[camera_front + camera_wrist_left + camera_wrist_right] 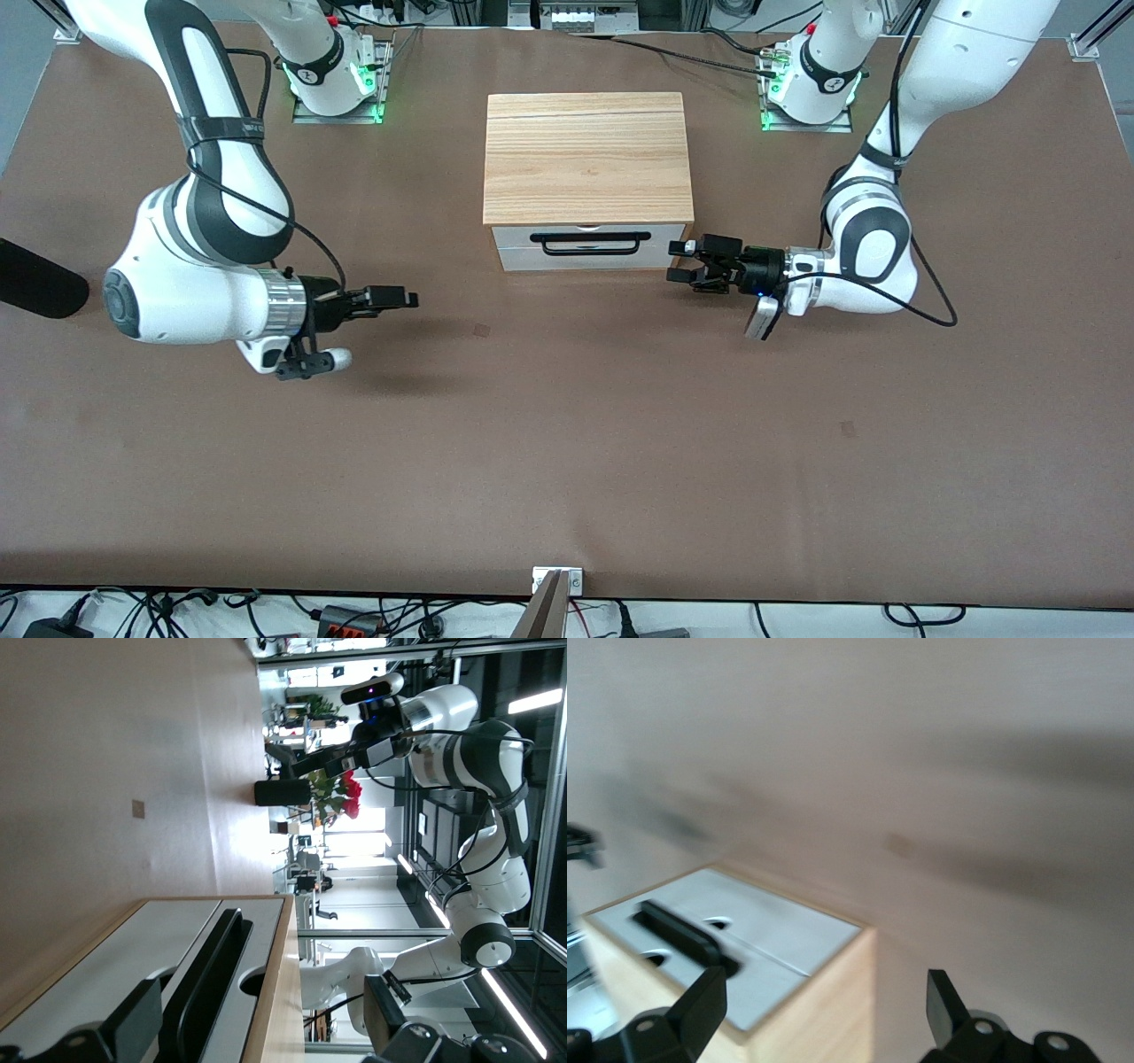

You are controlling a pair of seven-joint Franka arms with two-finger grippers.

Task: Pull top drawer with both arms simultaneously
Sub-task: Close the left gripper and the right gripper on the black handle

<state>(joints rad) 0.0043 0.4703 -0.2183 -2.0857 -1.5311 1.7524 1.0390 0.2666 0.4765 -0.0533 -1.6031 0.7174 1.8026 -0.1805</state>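
Note:
The top drawer [516, 237] is a white front under the wood-grain cabinet top [586, 159], and it sits flush with the cabinet. It carries a wide black bar handle [589, 244]. My left gripper [680, 261] is open, well above the table beside the drawer front's corner at the left arm's end. In the left wrist view its jaws [261, 1028] stand either side of the drawer front [142, 943], handle [213, 961] and notch [252, 981]. My right gripper [409, 299] is open and empty, well apart from the cabinet toward the right arm's end. The right wrist view [824, 1005] shows the handle [678, 935].
A lower white drawer front [585, 260] sits under the top one. A black rounded object [35, 279] lies at the table edge by the right arm. A camera mount [556, 595] stands at the table's near edge. Brown table [567, 443] surrounds the cabinet.

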